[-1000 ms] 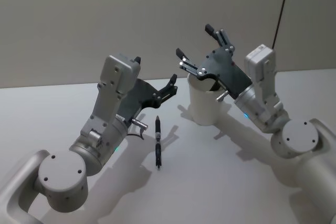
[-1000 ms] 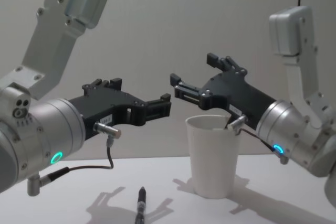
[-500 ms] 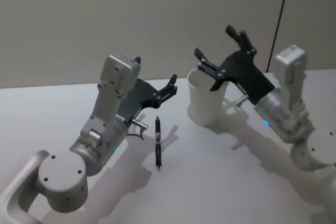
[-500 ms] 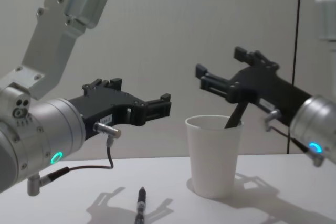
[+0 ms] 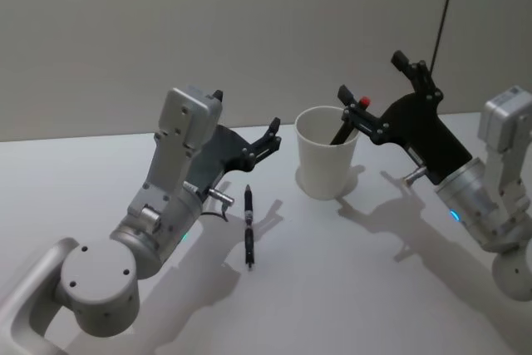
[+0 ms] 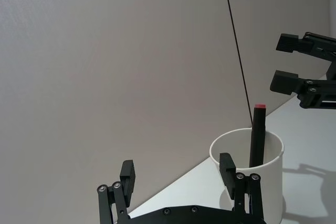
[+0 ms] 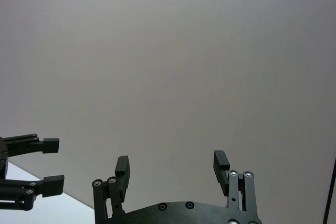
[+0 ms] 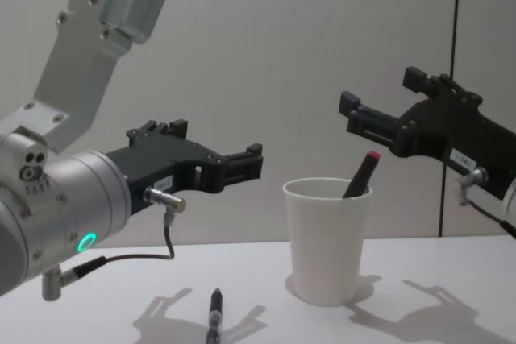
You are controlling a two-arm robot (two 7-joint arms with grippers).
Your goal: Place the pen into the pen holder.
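At the left of the head view we saw the left fingers [image 5: 268, 140] held above the pale table [image 5: 349, 288], pointing toward the middle of the frame. They were spread wide with nothing between them. The left wrist view showed both tips well apart, with bare wall in the gap. In the chest view they hung at mid-height, left of centre.

Just right of them, in the lower middle of the head view, a black pen [image 5: 249, 226] lay flat on the table. Its length ran roughly toward and away from us, and nothing touched it. In the chest view it showed at the bottom edge, below the left fingers.

Further right, a little past the centre of the head view, the white paper cup [image 5: 327, 164] stood upright on the table, apart from the black pen. Inside it stood a red-capped pen [image 5: 344, 127] with a dark body, leaning toward the right side of the rim. Its lower end was hidden in the cup and its red tip rose clear above the rim.

At the right of the frame the right fingers [image 5: 371, 76] hovered above the cup and to its right. They were also spread wide and held nothing. In the chest view the red cap sat just below the nearer finger, with a small gap between them.
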